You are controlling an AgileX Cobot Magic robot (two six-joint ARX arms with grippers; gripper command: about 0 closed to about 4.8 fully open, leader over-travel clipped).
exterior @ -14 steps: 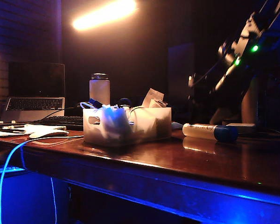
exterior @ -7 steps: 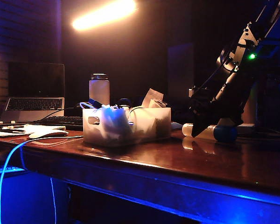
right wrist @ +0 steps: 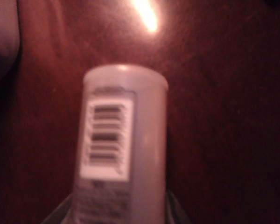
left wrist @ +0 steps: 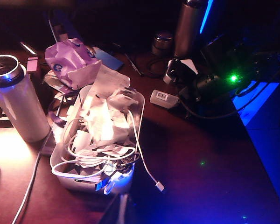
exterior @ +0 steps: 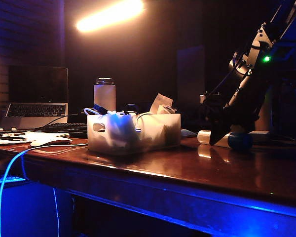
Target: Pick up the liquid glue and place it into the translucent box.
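Observation:
The liquid glue [exterior: 203,137] lies on its side on the dark wooden table, right of the translucent box [exterior: 153,136], its blue cap [exterior: 240,141] pointing right. My right gripper [exterior: 218,134] reaches down over the bottle's middle. In the right wrist view the pale bottle [right wrist: 121,140] with its barcode label fills the gap, and both fingers are closing on its sides. The left wrist view shows the glue [left wrist: 162,97] under the right arm, beyond the box [left wrist: 141,105] stuffed with cables and papers. My left gripper [left wrist: 121,212] is only a dark shape at the bottom of that view.
A white insulated bottle [exterior: 104,94] stands behind the box. A laptop [exterior: 37,106] and keyboard [exterior: 69,129] sit at the far left. A tall metallic flask [left wrist: 189,28] stands at the back. A blue cable [exterior: 10,173] hangs over the table's front edge.
My right arm has come down from high on the right onto the glue. Its jaws have closed in on the bottle, which has shifted slightly rightward. The left arm stays still.

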